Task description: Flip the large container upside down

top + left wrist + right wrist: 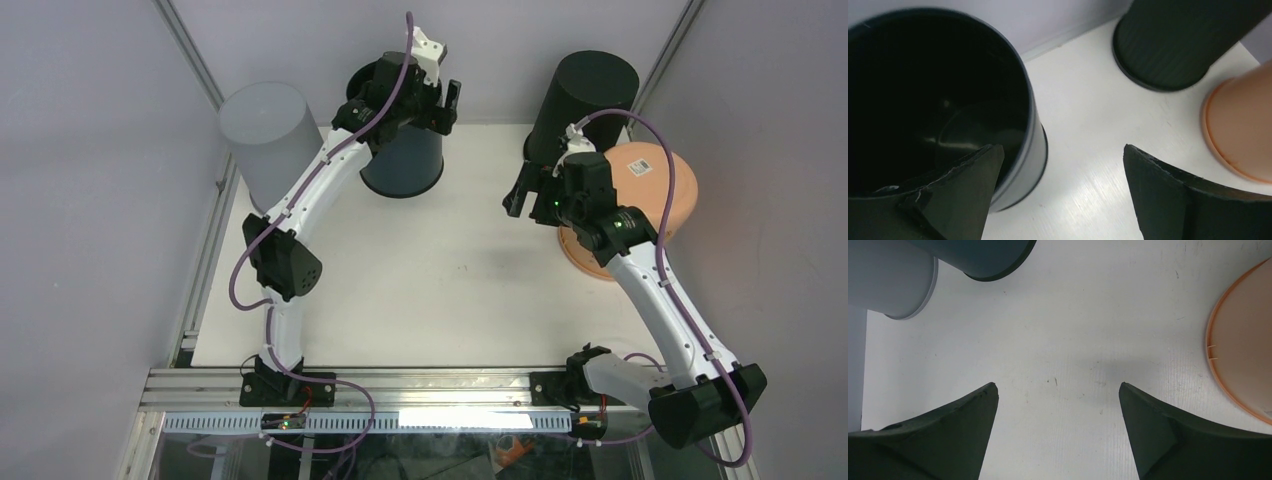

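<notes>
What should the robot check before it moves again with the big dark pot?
1. Left gripper open: ok, fingers wide apart, holding nothing.
2. Dark pot upside down: not ok, its mouth faces up.
3. Pot's rim between the left fingers: cannot tell; one finger overlaps the rim in the left wrist view.
4. Right gripper out of the way: ok, open over the bare table, well away from the dark pot.
5. Room around the pot: ok, the black ribbed pot and the orange pot stand apart from it.
</notes>
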You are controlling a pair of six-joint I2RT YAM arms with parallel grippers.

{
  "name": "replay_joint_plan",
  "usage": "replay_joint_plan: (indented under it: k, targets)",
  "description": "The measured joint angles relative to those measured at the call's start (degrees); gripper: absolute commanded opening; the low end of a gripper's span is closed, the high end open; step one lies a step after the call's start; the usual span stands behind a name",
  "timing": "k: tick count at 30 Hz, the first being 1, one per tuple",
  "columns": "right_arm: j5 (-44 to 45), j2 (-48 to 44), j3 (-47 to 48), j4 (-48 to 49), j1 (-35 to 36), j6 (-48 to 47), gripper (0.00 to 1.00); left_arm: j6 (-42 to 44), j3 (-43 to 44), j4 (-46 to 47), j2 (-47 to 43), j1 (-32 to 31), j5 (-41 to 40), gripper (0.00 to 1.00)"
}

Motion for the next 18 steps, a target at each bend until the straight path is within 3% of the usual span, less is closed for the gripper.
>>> replay_joint_plan:
  k: [9,15,18]
  targets:
    - [-0.2,0.0,-0.3,0.0,0.0,0.0,0.94,0.8,-0.1,6.7,1.3,0.1,-9.5,0.98]
    - [-0.2,-0.5,-0.4,0.0,-0.1,-0.2,0.94,1.0,-0.1,6.4,5.3,0.1,-10.9,0.86]
    - [-0.2,-0.8,-0.7,-0.1,-0.1,-0.2,0.94,1.0,-0.3,6.1,6.0,0.1,-10.8,0.74]
